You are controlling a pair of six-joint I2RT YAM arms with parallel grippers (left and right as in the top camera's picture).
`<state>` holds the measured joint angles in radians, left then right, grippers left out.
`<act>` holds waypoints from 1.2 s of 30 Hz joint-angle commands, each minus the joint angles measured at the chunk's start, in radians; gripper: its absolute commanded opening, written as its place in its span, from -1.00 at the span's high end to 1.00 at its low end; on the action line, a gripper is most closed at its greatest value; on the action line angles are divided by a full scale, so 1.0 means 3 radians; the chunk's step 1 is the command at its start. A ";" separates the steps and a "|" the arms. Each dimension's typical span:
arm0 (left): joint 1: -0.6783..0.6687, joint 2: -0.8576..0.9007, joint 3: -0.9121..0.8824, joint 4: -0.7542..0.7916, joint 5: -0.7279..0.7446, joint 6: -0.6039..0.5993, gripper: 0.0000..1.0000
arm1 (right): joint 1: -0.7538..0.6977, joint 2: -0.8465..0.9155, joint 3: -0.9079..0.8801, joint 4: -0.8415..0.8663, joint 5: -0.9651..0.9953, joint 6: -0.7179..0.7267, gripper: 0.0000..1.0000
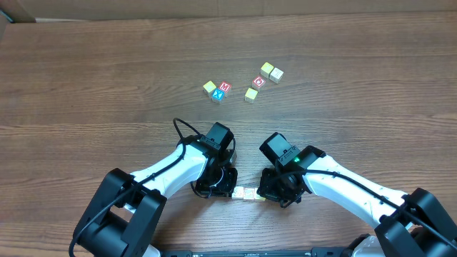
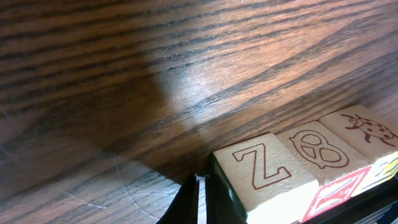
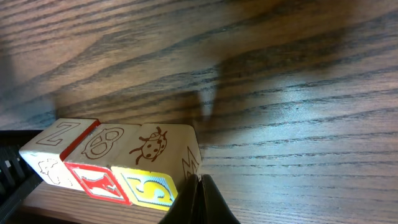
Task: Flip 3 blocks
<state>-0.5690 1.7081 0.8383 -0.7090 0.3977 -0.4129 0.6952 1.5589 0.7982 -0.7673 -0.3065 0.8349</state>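
The left arm (image 1: 175,163) comes in from the near edge of the wooden worktop (image 1: 86,78) and folds down toward the middle. Its left fingers (image 2: 189,202) are pressed together and hold nothing. Their tip is down at the worktop, just beside the left end of a short row of blocks (image 1: 246,193). I cannot tell whether it actually touches.

The three blocks sit side by side, touching, near the front edge of the worktop between the two arms. From the left there is the Z block (image 2: 258,171) with a red Z outlined on its pale top. Next is the pretzel block (image 2: 314,149), then the ladybug block (image 2: 367,130). Seen from the right wrist, their near sides run cream with a faint drawing, then a red-framed letter, then a yellow-framed yellow S.

The right fingers (image 3: 193,205) are also closed tight on nothing. Their tip is low, right by the free end of the ladybug block. The right arm (image 1: 343,184) stretches back to the near right corner.

Farther across the worktop, well apart from the row, lies a loose scatter of other cubes. From the left it starts with a yellow-topped cube (image 1: 209,87). Next come a touching pair showing a red M and a blue X (image 1: 223,90). Then there is another yellow cube (image 1: 251,94), a red O cube (image 1: 259,82), and two pale cubes (image 1: 271,71) together at the right.
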 commanded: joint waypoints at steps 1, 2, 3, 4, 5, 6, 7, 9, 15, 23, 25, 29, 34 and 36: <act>-0.0025 0.0128 -0.0080 0.0163 -0.0140 0.0109 0.92 | 0.0055 0.0010 0.0070 0.0211 -0.0271 0.0113 0.92; -0.0025 0.0128 -0.0080 0.0163 -0.0142 0.0123 0.92 | 0.0058 0.0010 0.0070 0.0210 -0.0272 0.0112 0.92; -0.0025 0.0128 -0.0080 0.0163 -0.0142 0.0140 0.92 | 0.0065 0.0010 0.0070 0.0209 -0.0280 0.0112 0.92; -0.0025 0.0127 -0.0080 0.0163 -0.0155 0.0144 0.92 | 0.0078 0.0010 0.0070 0.0209 -0.0282 0.0112 0.92; -0.0025 0.0127 -0.0080 0.0163 -0.0181 0.0142 0.92 | 0.0097 0.0010 0.0070 0.0211 -0.0294 0.0112 0.92; -0.0025 0.0127 -0.0080 0.0161 -0.0217 0.0142 0.92 | 0.0122 0.0010 0.0070 0.0212 -0.0295 0.0113 0.92; -0.0025 0.0128 -0.0080 0.0161 -0.0231 0.0142 0.92 | 0.0146 0.0010 0.0070 0.0214 -0.0294 0.0113 0.92; -0.0025 0.0127 -0.0080 0.0181 -0.0295 0.0136 0.92 | 0.0229 0.0010 0.0070 0.0240 -0.0292 0.0125 0.92; -0.0025 0.0128 -0.0080 0.0186 -0.0506 0.0135 0.92 | 0.0357 0.0010 0.0070 0.0317 -0.0254 0.0305 0.92; -0.0025 0.0128 -0.0080 0.0224 -0.0692 0.0295 0.92 | 0.0392 0.0010 0.0070 0.0350 -0.0256 0.0437 0.92; -0.0025 0.0128 -0.0080 0.0235 -0.0729 0.0323 0.92 | 0.0398 0.0010 0.0070 0.0355 -0.0256 0.0463 0.92; -0.0025 0.0128 -0.0080 0.0240 -0.0791 0.0374 0.92 | 0.0398 0.0010 0.0070 0.0350 -0.0258 0.0468 0.92; -0.0025 0.0128 -0.0080 0.0251 -0.0821 0.0519 0.91 | 0.0425 0.0010 0.0070 0.0354 -0.0257 0.0543 0.92; -0.0025 0.0128 -0.0080 0.0253 -0.0830 0.0558 0.92 | 0.0453 0.0010 0.0070 0.0364 -0.0256 0.0553 0.92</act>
<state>-0.5690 1.6829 0.8497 -0.6510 0.2073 -0.2867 0.8055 1.5627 0.7959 -0.7036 -0.3363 0.9844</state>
